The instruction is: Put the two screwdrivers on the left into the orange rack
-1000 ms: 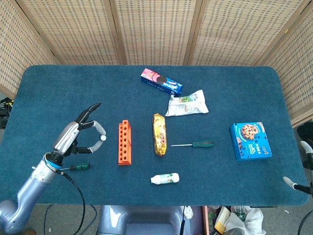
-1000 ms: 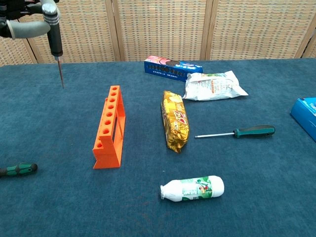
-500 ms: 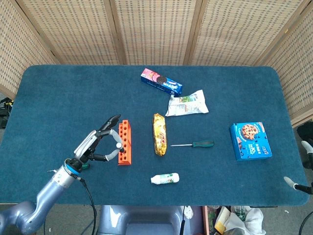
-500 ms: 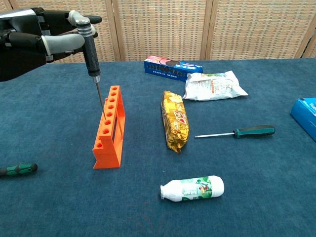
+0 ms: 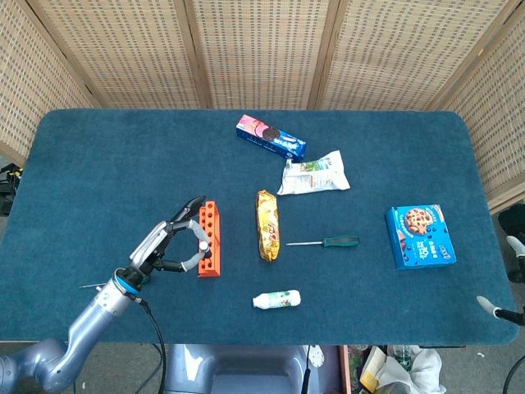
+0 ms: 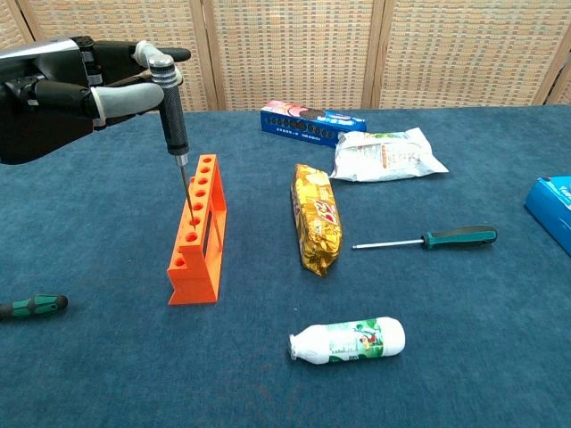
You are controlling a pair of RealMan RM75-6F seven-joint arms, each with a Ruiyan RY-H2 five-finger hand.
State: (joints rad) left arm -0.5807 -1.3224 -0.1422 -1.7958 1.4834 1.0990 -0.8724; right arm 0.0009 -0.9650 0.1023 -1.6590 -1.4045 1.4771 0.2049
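My left hand (image 5: 168,246) (image 6: 76,85) holds a black-handled screwdriver (image 6: 171,105) upright over the orange rack (image 5: 210,240) (image 6: 198,234). Its shaft slants down and the tip sits at the mouth of one of the rack's middle holes. A second screwdriver with a green and black handle (image 6: 34,306) lies flat on the table near the front left edge; in the head view my forearm hides most of it. My right hand (image 5: 499,309) shows only as fingertips at the right edge, apart and holding nothing.
A third screwdriver (image 5: 324,242) (image 6: 428,240) lies right of a golden snack pack (image 5: 267,224). A white bottle (image 5: 276,300) lies near the front edge. Also on the table are a cookie tube box (image 5: 271,137), a white pouch (image 5: 313,174) and a blue cookie box (image 5: 420,236).
My left hand carried the black-handled screwdriver rightward from the table's left side to above the rack, then lowered its tip to a rack hole.
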